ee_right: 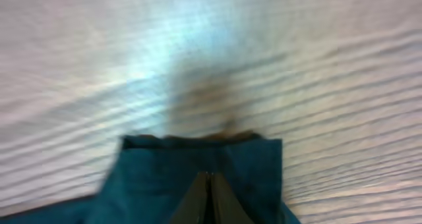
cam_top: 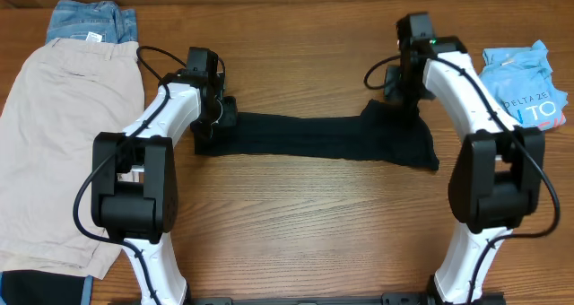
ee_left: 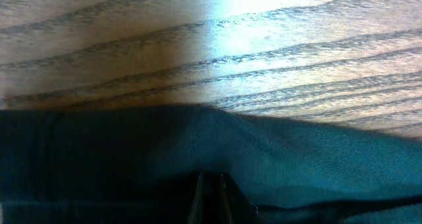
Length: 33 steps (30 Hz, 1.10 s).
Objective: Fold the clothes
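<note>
A: Where is the black T-shirt (cam_top: 314, 136), the soft dark garment gathered into a long band?

B: It lies across the middle of the grained brown wooden table (cam_top: 305, 224), running sideways between the two arms. Its right end is broader than its left.

A: And the left gripper (ee_left: 210, 199)?

B: It sits at the band's left end. In the left wrist view its fingers are pressed narrowly together with the dark cloth caught between them, and the fabric spreads flat over the wood on both sides.

A: The right gripper (ee_right: 211, 199)?

B: It is at the band's far right corner. The right wrist view is blurred, but the fingers show drawn tight together, pinching a fold of the shirt that stands up around them.

A: What else is on the table?

B: The wide beige shorts (cam_top: 72, 143) lie flat along the left side, well apart from the shirt. The folded blue denim (cam_top: 90, 20) is at the far left corner, with its near edge under the shorts' waistband. The crumpled light-blue printed tee (cam_top: 529, 85) is at the right, just beside the right arm.
</note>
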Motion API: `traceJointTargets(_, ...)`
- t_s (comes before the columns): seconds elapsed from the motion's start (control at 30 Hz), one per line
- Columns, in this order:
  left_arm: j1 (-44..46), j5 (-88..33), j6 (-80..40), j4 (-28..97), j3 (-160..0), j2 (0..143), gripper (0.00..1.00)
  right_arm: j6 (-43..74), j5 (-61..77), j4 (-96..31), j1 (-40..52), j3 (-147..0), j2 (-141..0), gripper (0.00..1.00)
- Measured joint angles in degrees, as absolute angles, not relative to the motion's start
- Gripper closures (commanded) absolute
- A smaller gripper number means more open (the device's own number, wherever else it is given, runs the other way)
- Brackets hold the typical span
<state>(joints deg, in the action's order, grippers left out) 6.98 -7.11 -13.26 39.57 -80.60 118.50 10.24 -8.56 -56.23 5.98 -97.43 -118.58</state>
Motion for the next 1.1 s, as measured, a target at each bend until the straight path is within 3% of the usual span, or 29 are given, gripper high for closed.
traceJointTargets(0.07,7.0,-7.1,-13.3,39.6,-80.6,118.5,0.87,9.5,-6.6,-56.8,6.0,-99.0,-117.2,0.95)
traceJointTargets(0.33,7.0,-7.1,-13.3,39.6,-80.6,118.5,0.87,6.6,0.8,-57.8,6.1,-99.1,-116.4,0.68)
traceJointTargets(0.43,7.0,-7.1,-13.3,39.6,-80.6,118.5,0.87,6.2,2.0,-57.4,6.5,-98.9,-117.9,0.66)
traceJointTargets(0.87,7.0,-7.1,-13.3,39.6,-80.6,118.5,0.87,6.2,4.6,-55.2,8.0,-98.5,-125.1,0.68)
traceJointTargets(1.0,7.0,-7.1,-13.3,39.6,-80.6,118.5,0.87,6.3,4.7,-55.0,8.0,-98.5,-126.6,0.82)
traceJointTargets(1.07,7.0,-7.1,-13.3,39.6,-80.6,118.5,0.87,6.2,4.7,-54.9,8.0,-98.5,-127.8,0.95)
traceJointTargets(1.1,7.0,-7.1,-13.3,39.6,-80.6,118.5,0.87,6.3,4.7,-54.9,8.0,-98.5,-128.3,0.96)
